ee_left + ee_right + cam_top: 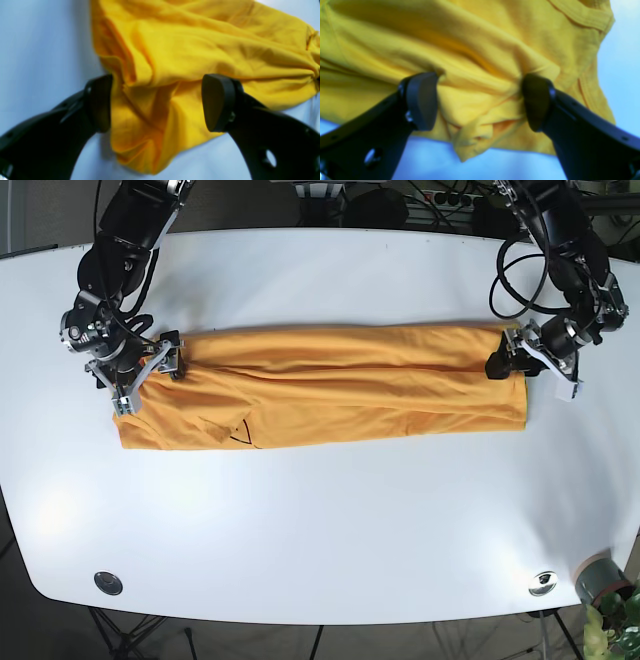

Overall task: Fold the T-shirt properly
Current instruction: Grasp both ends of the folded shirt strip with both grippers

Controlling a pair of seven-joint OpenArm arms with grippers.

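The yellow T-shirt [330, 385] lies as a long band, folded lengthwise, across the white table [320, 520]. My left gripper [507, 362] is at the band's right end in the base view. In the left wrist view it [156, 102] is open, and a bunched corner of the shirt [200, 45] lies between its spread fingers. My right gripper [150, 372] is at the band's left end. In the right wrist view it [480, 101] is open too, its pads on either side of a gathered fold of the shirt [470, 37]. The ribbed collar [582, 15] shows nearby.
Two round metal fittings [108, 582] [543, 582] sit near the table's front edge. A potted plant [610, 620] stands off the front right corner. Black cables [520, 280] hang beside the arm at the back right.
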